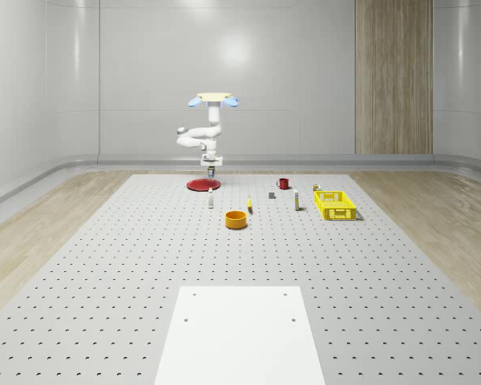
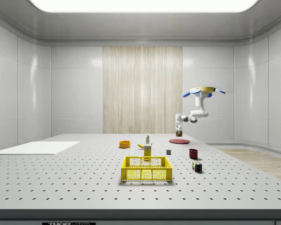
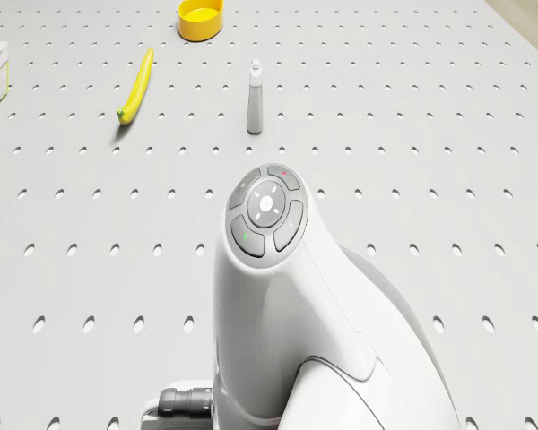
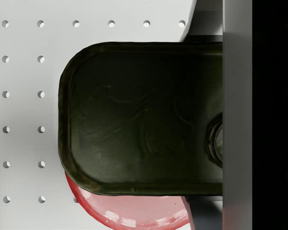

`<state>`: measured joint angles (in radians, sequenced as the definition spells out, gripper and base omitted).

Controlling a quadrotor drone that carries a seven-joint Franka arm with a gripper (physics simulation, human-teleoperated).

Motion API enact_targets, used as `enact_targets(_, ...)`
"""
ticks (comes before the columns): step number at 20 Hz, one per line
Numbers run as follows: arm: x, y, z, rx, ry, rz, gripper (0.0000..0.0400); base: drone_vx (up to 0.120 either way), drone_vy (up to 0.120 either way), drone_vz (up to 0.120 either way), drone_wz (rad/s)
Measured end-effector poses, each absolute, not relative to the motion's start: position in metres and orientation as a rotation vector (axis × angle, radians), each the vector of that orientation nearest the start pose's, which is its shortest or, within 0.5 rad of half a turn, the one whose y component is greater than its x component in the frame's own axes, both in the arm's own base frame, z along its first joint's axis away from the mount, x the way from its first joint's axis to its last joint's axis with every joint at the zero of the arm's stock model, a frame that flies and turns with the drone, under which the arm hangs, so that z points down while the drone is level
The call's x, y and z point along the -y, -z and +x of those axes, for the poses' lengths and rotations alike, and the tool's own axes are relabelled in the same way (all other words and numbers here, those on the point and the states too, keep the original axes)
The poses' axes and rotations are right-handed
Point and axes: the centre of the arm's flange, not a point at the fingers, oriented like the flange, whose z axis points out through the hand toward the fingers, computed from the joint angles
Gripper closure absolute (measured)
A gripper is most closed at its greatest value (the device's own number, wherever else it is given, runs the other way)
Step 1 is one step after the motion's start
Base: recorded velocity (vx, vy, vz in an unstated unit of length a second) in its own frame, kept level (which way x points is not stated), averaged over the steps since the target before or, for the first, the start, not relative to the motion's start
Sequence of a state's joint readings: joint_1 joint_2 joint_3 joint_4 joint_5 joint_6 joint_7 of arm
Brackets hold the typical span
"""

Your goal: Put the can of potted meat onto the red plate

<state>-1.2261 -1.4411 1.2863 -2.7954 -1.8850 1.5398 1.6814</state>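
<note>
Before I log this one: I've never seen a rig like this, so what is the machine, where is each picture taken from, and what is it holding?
It is a simulated flying drone with a white robot arm hanging under it, ending in a gripper. One camera looks across the whole table, one looks from the side, one sits on the drone, one on the wrist. The drone hovers over the table's far end, above the red plate. The wrist view shows the gripper holding the can, with the plate's edge beneath. Also on the table: an orange bowl, a banana, a small bottle, a red mug and a yellow basket.
</note>
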Motion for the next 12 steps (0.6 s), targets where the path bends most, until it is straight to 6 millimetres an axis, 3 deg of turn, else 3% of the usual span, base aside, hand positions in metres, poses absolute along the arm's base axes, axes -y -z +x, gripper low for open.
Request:
enact_targets(2, -0.0001, -0.5189, 0.3268, -0.002, -0.787, -0.005, 0.0113, 0.0, -0.12, 0.0, 0.0)
enact_targets(4, -0.0001, -0.5189, 0.3268, -0.002, -0.787, -0.005, 0.0113, 0.0, -0.12, -0.12, 0.0)
enact_targets(8, -0.0001, -0.5189, 0.3268, -0.002, -0.787, -0.005, 0.0113, 0.0, -0.12, -0.04, 0.0)
enact_targets(12, -0.0001, -0.5189, 0.3268, -0.002, -0.787, -0.005, 0.0113, 0.0, -0.11, 0.0, 0.0)
